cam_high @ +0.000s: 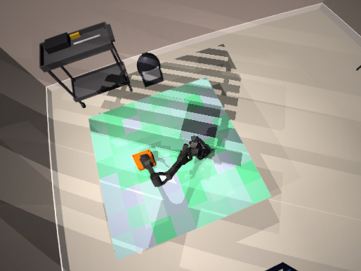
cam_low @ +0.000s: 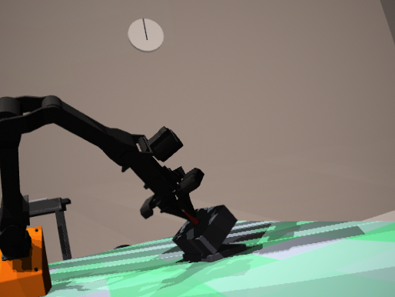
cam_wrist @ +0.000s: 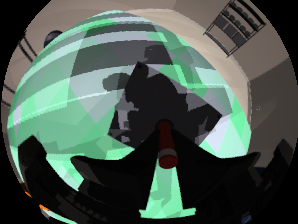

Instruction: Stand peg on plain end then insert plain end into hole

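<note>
The red peg (cam_low: 192, 218) (cam_wrist: 165, 136) is tilted, in line with the gripper. Its white band shows near the end closest to the wrist camera. My gripper (cam_wrist: 165, 132) is shut on the peg, with one finger on each side. The dark sloped panel (cam_high: 208, 151) (cam_low: 222, 231) (cam_wrist: 202, 107) stands on the table in front of the fingers. The peg's plain end meets the panel's face inside the dark round rim of the hole in the wrist view. How deep it sits is hidden, and the face is in heavy shadow.
The panel's base (cam_low: 215, 257) rests on the green patchwork table top (cam_high: 165, 229) (cam_low: 307, 269). The orange arm mount (cam_high: 138, 162) (cam_low: 27, 275) is behind the gripper. A dark cart (cam_high: 57, 60) and a dark rounded object (cam_high: 148, 63) stand beyond the table.
</note>
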